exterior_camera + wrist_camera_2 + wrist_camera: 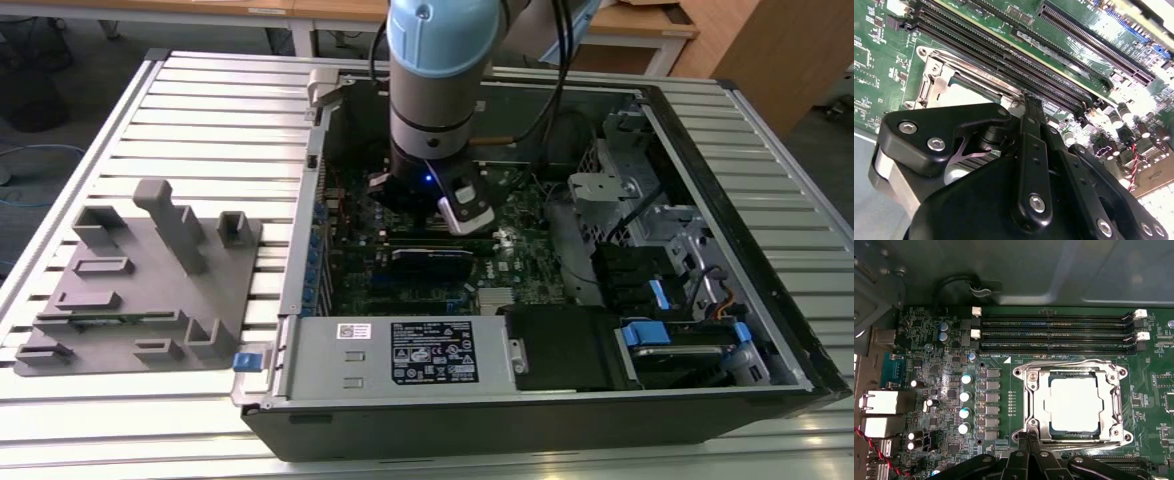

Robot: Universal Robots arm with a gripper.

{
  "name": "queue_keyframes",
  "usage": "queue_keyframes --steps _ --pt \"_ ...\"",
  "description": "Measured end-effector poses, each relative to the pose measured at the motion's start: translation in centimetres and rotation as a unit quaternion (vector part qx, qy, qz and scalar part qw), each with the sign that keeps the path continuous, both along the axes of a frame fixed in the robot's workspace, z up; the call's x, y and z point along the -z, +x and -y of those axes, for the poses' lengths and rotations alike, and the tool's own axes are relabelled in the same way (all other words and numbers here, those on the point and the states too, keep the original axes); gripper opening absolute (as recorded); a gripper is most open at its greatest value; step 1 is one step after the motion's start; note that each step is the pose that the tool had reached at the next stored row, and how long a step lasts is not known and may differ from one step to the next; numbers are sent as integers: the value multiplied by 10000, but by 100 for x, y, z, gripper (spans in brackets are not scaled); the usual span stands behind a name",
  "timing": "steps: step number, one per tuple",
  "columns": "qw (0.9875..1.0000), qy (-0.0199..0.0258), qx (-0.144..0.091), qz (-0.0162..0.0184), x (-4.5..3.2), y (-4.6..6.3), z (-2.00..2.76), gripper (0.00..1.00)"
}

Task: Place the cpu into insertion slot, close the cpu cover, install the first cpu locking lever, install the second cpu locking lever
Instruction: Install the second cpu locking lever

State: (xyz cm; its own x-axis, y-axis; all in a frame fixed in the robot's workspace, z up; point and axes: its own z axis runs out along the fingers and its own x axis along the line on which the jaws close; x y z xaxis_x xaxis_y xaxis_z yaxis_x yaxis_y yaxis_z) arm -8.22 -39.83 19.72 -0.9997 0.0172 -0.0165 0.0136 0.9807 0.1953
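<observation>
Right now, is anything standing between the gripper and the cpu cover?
Nothing visible does. In the first wrist view the gripper is right at a corner of the cpu cover, which lies flat over the cpu.

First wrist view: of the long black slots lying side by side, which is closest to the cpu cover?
The slot at the row's edge, running right alongside the cpu cover; the others lie beyond it, farther from the cover.
</observation>
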Motion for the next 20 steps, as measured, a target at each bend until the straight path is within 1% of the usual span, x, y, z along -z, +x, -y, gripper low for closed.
queue_keyframes --steps 5,8,20 --pt "10000 40 1 1 16 -17 5 11" --pt "10000 55 1 1 21 -31 7 11" --pt "10000 72 1 0 39 -98 11 11"
